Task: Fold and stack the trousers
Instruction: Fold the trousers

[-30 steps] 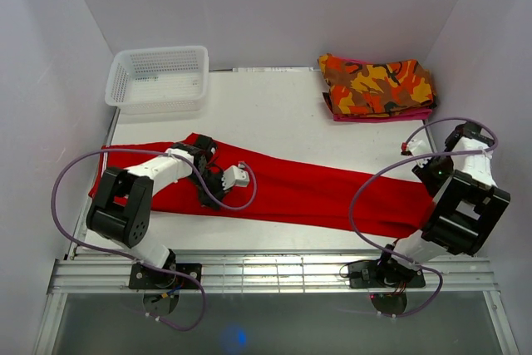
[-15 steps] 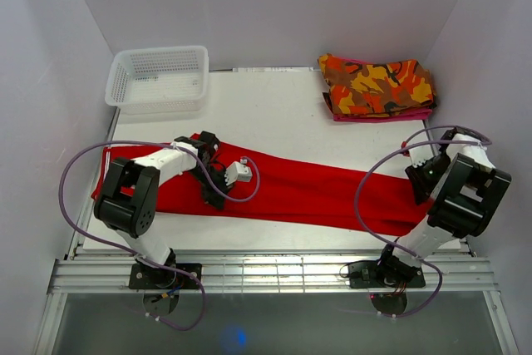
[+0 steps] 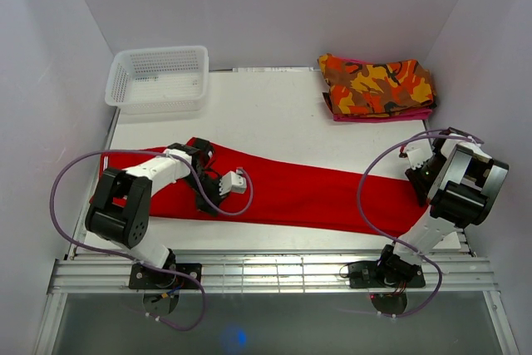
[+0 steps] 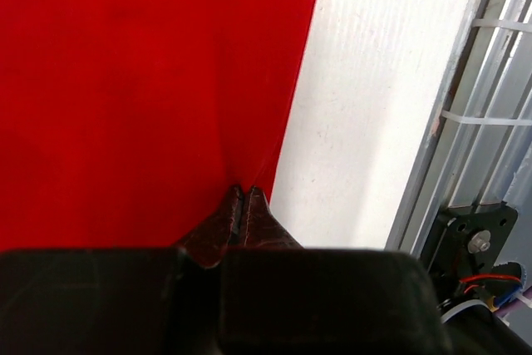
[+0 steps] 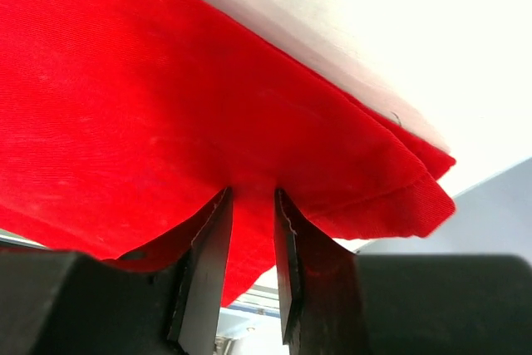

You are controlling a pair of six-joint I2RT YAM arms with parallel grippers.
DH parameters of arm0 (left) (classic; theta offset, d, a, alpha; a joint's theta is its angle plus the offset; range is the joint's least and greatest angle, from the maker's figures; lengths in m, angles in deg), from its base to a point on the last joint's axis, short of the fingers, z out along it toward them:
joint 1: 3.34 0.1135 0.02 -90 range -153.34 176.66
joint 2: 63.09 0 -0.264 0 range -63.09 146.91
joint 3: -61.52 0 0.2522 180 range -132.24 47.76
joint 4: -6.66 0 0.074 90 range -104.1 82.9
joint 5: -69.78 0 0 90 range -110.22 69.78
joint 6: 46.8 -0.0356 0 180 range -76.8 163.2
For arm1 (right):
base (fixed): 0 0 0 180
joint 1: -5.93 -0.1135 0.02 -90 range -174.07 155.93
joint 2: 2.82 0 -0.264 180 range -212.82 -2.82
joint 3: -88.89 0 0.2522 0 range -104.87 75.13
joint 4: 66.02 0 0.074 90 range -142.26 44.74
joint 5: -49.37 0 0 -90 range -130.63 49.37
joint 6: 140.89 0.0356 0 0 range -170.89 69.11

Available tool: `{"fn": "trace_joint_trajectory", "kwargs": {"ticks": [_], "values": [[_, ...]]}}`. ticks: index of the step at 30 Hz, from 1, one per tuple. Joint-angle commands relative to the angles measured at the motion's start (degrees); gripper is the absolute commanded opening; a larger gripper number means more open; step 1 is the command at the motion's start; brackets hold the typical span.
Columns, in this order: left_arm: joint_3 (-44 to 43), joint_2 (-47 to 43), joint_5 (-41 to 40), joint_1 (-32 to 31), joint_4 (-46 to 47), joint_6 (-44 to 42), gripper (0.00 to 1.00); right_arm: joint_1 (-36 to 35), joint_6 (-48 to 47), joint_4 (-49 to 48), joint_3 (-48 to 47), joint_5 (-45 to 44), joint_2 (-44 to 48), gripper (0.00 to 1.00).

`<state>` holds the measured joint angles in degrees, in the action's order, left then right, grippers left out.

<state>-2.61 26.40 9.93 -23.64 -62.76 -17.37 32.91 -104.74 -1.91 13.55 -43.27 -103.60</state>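
Note:
The red trousers (image 3: 316, 193) lie stretched flat across the near half of the table, waist end at the left, leg ends at the right. My left gripper (image 3: 206, 204) sits at their near edge and is shut on the cloth edge. In the left wrist view the fingertips (image 4: 243, 199) pinch the hem of the trousers (image 4: 150, 81) beside bare table (image 4: 357, 122). My right gripper (image 3: 418, 182) is at the right leg end. In the right wrist view its fingers (image 5: 253, 205) are part open, with cloth of the trousers (image 5: 166, 97) between them.
A white mesh basket (image 3: 158, 50) stands at the back left. A folded orange-red-yellow camouflage garment (image 3: 378, 85) lies at the back right. A metal rail (image 3: 274, 272) runs along the near table edge. White walls close in on both sides.
My left gripper has slid a little toward the near edge of the trousers. My right arm's elbow has swung toward the back of the table, with the gripper staying at the leg end.

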Motion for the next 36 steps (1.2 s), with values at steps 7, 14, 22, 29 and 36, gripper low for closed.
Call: {"fn": "trace_joint_trajectory", "kwargs": {"ticks": [7, 14, 22, 29, 36], "values": [[-1.83, 4.64, -0.46, 1.49, 2.76, 4.68, 0.42, -0.79, -1.97, -3.15, -1.44, -1.15, -0.39, 0.35], [-10.79, 0.78, 9.66, 1.49, -7.70, 1.52, 0.54, -3.34, 0.23, -4.03, -2.57, -0.62, -0.92, 0.36], [-16.52, -2.57, 7.14, 1.49, 4.18, 19.76, 0.74, -8.87, 3.30, 7.10, -15.49, 11.23, 0.13, 0.50], [-13.44, 4.28, -2.80, 1.49, 16.01, 34.91, 0.78, -20.56, 2.96, 12.31, -10.76, 15.38, 5.23, 0.52], [-9.22, 7.62, -2.64, 1.49, 20.24, 39.83, 0.77, -23.91, 2.43, 7.50, 1.10, 7.50, 6.20, 0.38]]}}
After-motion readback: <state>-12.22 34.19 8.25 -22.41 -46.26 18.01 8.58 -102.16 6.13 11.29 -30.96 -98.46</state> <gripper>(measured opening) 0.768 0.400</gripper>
